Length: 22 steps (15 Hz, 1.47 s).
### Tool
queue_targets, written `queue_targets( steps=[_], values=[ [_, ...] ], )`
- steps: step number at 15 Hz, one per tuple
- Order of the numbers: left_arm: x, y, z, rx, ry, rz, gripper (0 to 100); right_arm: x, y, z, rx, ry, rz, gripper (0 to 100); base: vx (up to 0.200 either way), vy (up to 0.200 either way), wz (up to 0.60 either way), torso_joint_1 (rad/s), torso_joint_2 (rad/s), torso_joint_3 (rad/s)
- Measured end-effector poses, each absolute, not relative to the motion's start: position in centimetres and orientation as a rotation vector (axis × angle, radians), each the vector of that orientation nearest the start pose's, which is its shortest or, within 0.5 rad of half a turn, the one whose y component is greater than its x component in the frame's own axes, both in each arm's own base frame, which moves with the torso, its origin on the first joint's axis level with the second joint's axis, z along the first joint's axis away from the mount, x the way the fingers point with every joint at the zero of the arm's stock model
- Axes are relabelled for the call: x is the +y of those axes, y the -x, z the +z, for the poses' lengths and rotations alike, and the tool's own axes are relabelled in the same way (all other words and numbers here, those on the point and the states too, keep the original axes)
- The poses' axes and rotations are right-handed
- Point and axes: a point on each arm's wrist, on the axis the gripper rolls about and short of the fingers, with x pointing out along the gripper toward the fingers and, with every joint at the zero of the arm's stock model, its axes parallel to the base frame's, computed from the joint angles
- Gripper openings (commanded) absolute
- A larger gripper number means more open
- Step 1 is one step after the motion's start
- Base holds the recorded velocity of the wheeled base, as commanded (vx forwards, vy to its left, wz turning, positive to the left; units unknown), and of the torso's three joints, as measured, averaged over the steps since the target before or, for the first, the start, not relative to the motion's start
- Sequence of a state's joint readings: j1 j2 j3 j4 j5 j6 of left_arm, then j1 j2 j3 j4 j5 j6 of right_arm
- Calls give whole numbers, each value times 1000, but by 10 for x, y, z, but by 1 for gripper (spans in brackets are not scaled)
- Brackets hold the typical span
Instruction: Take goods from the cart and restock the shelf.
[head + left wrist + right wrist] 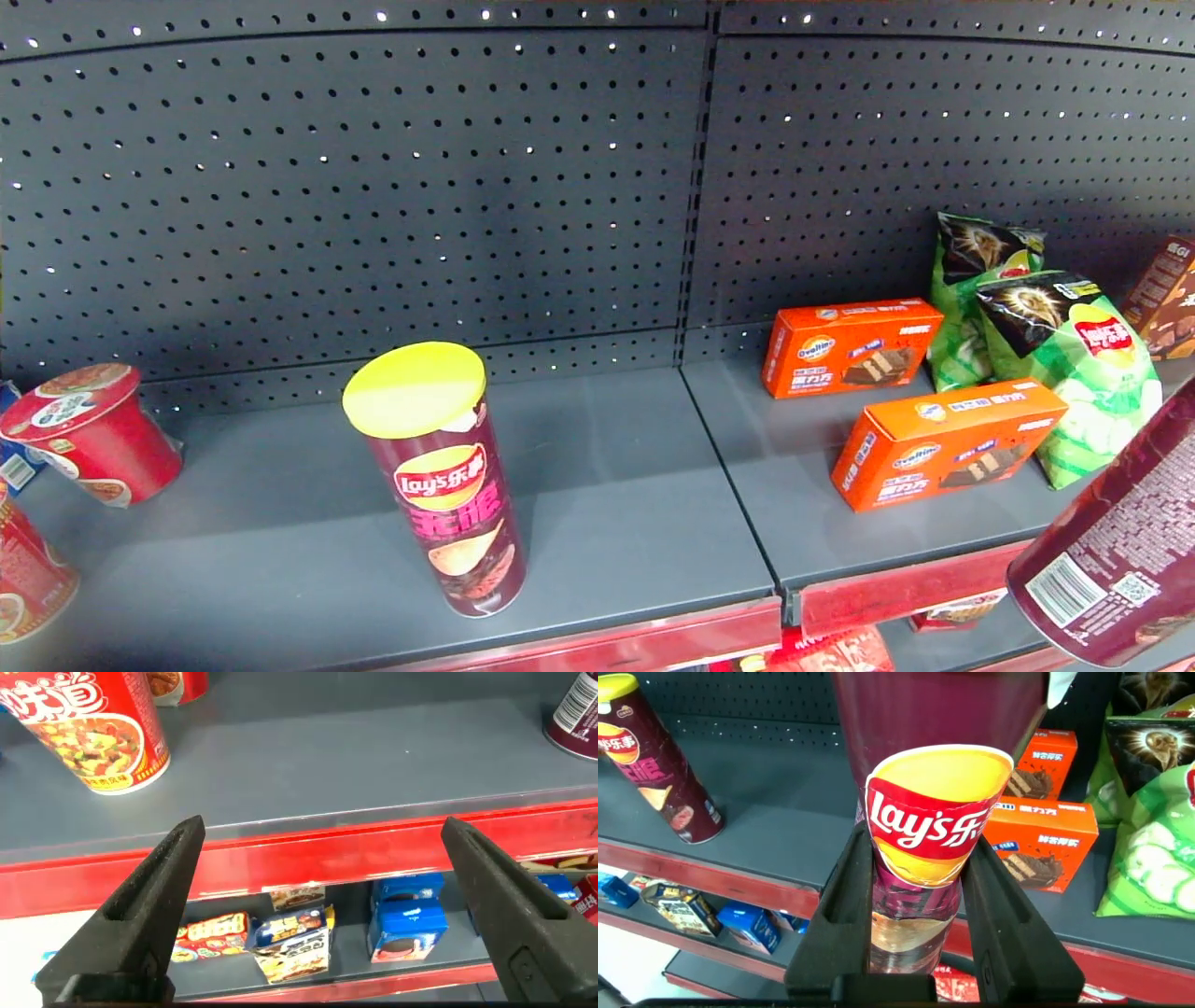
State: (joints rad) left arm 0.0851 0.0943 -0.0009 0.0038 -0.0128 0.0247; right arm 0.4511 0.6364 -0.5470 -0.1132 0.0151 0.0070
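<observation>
- Right gripper point(920, 905): fingers closed on either side of a maroon chip can point(938, 812), gripping its upper body. The can is tilted and held in the air in front of the shelf point(607, 485), at its right end; it is not on the board.
- In the head view the held can point(1111, 541) shows at lower right, just in front of the front orange box point(948, 443).
- Left gripper point(322, 831): fingers spread wide with nothing between them, level with the shelf's red front strip point(308, 854).
- Standing chip can point(439, 476) with a yellow lid stands upright on the left board, near its front edge.
- Red noodle cup point(89, 434) sits at far left.
- Rear orange box point(850, 345) and green chip bags point(1074, 373) sit on the right board.
</observation>
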Motion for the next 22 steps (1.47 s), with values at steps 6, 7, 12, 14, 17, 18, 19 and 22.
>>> queue_targets(
  steps=[6,7,12,14,17,18,19,22],
  values=[
    [-2,16,77,97,-7,74,100,28,-49,251,-54,9,529,0,0,0,0,0,0,0],
    [-2,16,77,98,-8,74,100,31,-53,253,-66,8,540,0,0,0,0,0,0,0],
    [-2,16,77,98,-8,74,100,50,-83,258,-82,-12,548,0,0,0,0,0,0,0],
    [-2,16,77,98,-7,74,100,61,-102,260,-115,-24,548,0,0,0,0,0,0,0],
    [-2,16,77,98,-7,74,100,77,-126,263,-142,-56,556,0,0,0,0,0,0,0],
    [-2,15,77,98,-7,74,100,80,-131,260,-120,-61,569,0,0,0,0,0,0,0],
    [-2,15,77,99,-8,74,100,84,-134,257,-99,-61,586,0,0,0,0,0,0,0],
    [-2,15,77,99,-8,74,100,95,-135,253,-62,-53,645,0,0,0,0,0,0,0]
  ],
)
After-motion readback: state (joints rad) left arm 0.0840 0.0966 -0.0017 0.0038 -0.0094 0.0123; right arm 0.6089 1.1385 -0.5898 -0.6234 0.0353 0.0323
